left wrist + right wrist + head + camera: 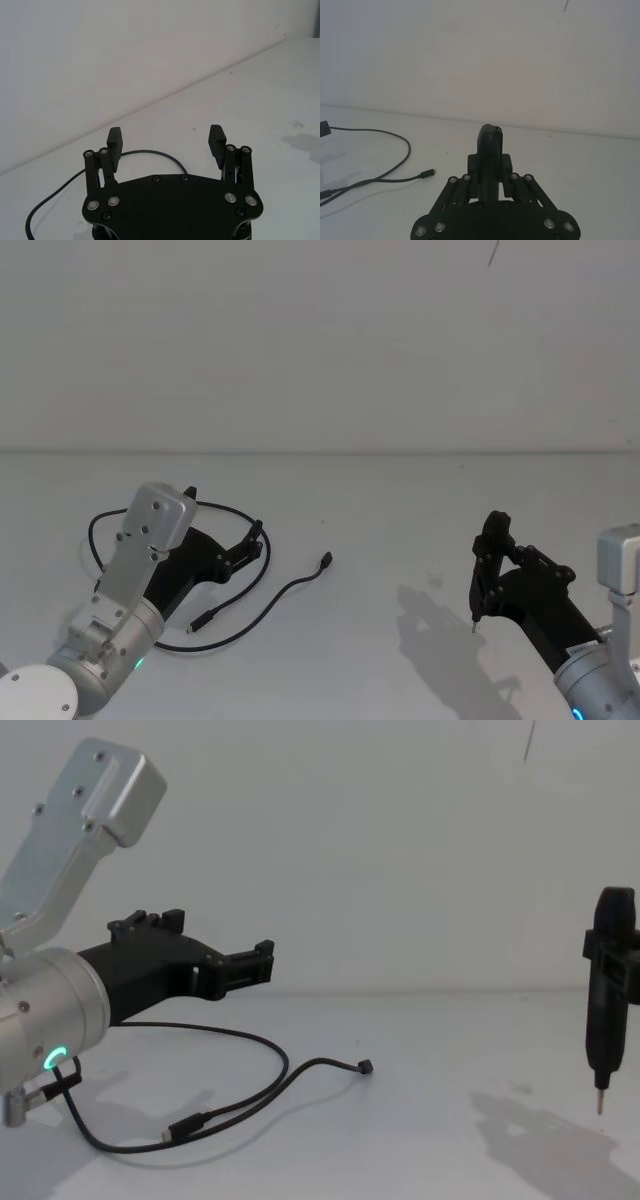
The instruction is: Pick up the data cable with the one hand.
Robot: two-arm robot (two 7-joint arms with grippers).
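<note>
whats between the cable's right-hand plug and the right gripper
Bare table with the right gripper's shadow, seen in the head view. The data cable's plug ends short of it; the open left gripper hovers over its loops.

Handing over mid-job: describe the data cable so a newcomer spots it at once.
On the white table, look to the left side, where the left claw hovers open. Beneath and beside it lies the data cable, a long thin black cord in loose curves with a small plug at each end. Unlike the rigid, blocky claw, it is limp and rests flat on the table.
</note>
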